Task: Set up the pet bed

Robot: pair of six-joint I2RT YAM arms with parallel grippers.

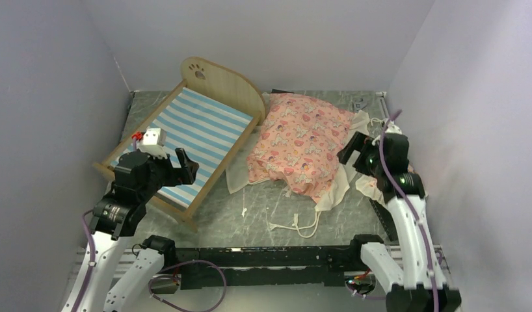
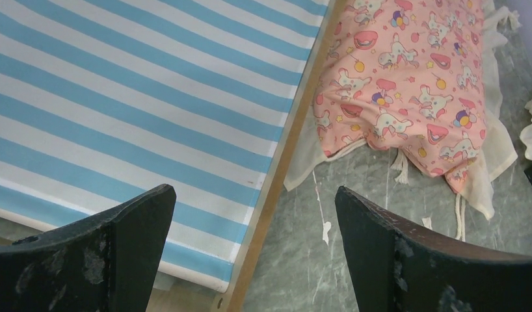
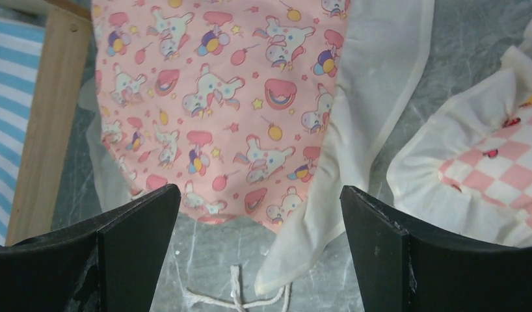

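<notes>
The pet bed [image 1: 198, 123], light wood with blue-white stripes, sits left on the bench [image 1: 250, 208]. My left fingers [image 2: 120, 253] hang wide apart over its edge, my right fingers [image 3: 133, 240] likewise over the pink mattress [image 1: 302, 140].

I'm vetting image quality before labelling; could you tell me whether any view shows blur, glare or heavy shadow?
Top external: even soft light, no glare, pet bed sharp. Left wrist: stripes crisp, the dark fingers show little detail. Right wrist: mattress print crisp, no glare.
</notes>
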